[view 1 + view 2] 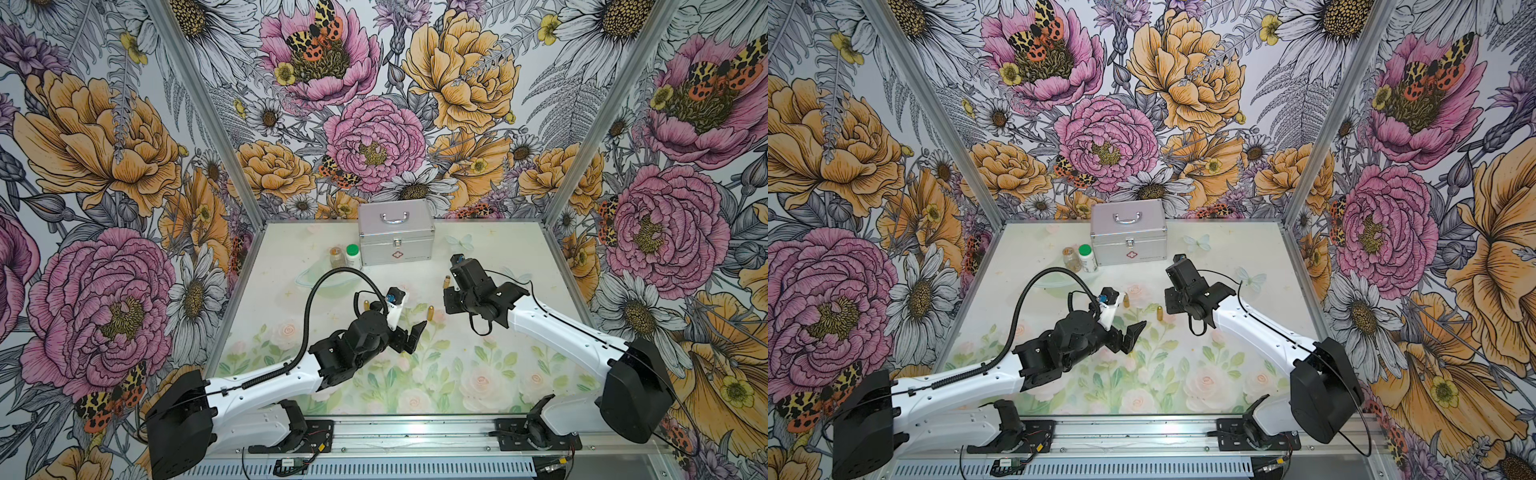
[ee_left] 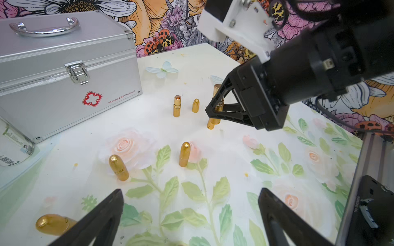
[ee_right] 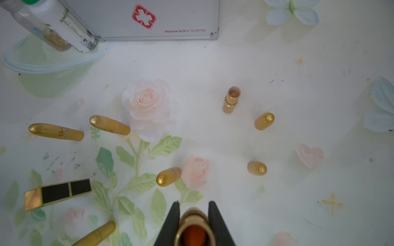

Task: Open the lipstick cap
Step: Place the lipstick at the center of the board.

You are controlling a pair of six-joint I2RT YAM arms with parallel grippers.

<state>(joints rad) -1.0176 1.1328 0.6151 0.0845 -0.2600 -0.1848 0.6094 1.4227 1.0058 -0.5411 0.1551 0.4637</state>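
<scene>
Roses (image 1: 482, 380) are printed on our tabletop (image 1: 291, 257), and floral walls (image 1: 374, 124) close three sides; a silver case (image 1: 395, 232) sits at the far edge. Our right tool (image 3: 193, 204) pinches the uncapped lipstick (image 3: 193, 230) right of the tabletop's middle, long axis near upright, open end up. The tool hides most of it in both top views, and its base is clear of the tabletop. Our left tool (image 2: 190, 196) gapes wide.

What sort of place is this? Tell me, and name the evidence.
Probably a staged robot test booth: a left arm and right arm on a metal rail, flower-print wall panels in aluminium framing, and props like a first-aid case and gold lipsticks on a printed tabletop.
</scene>
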